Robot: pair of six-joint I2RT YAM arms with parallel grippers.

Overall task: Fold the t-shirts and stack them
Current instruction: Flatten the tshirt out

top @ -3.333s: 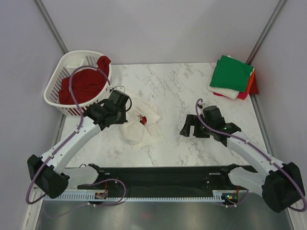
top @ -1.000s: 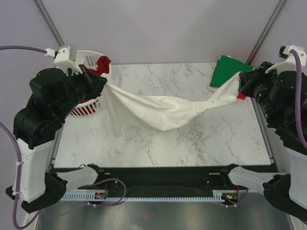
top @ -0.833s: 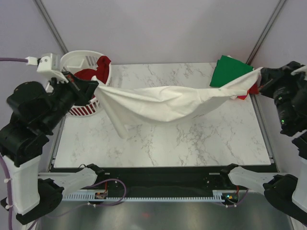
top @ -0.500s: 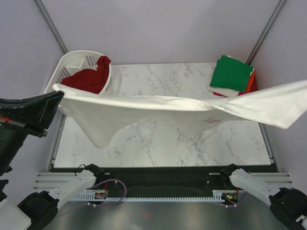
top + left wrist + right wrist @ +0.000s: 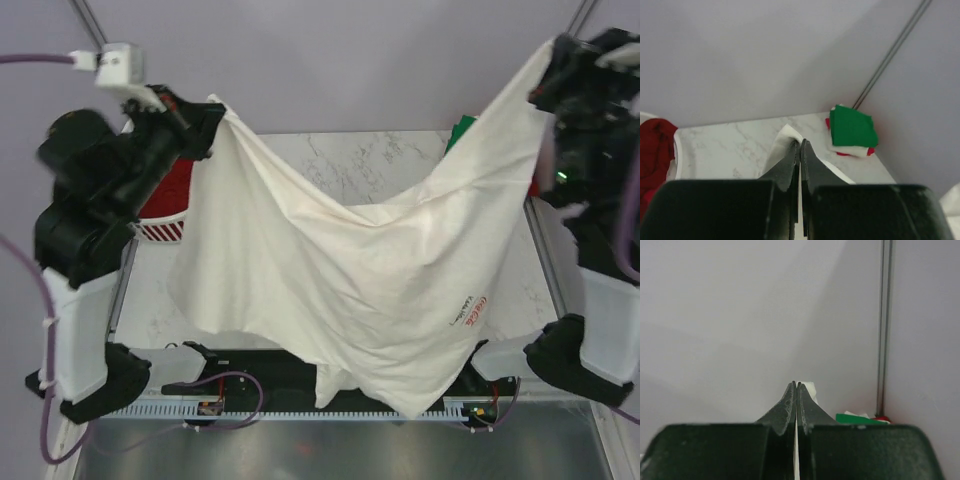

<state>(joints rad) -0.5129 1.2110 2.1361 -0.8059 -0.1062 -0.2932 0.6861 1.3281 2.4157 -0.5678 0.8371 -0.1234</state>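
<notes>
A white t-shirt (image 5: 370,290) with small red print hangs spread in the air between both raised arms, its lower edge drooping over the table's near edge. My left gripper (image 5: 215,108) is shut on its upper left corner, which shows as a white fold (image 5: 785,136) past the gripper (image 5: 800,142) in the left wrist view. My right gripper (image 5: 545,62) is shut on the upper right corner, a white tip (image 5: 809,388) beside the gripper (image 5: 796,384). A folded stack topped by a green t-shirt (image 5: 852,127) lies at the back right. A dark red t-shirt (image 5: 652,145) lies in the basket.
The white slatted basket (image 5: 158,228) stands at the table's left edge, mostly hidden behind my left arm. The marble table (image 5: 350,165) shows only behind the hanging shirt. Grey walls enclose the back and sides.
Both grippers have risen high and pulled the white shirt up off the table. It went from a high stretched band to a tall hanging sheet.
</notes>
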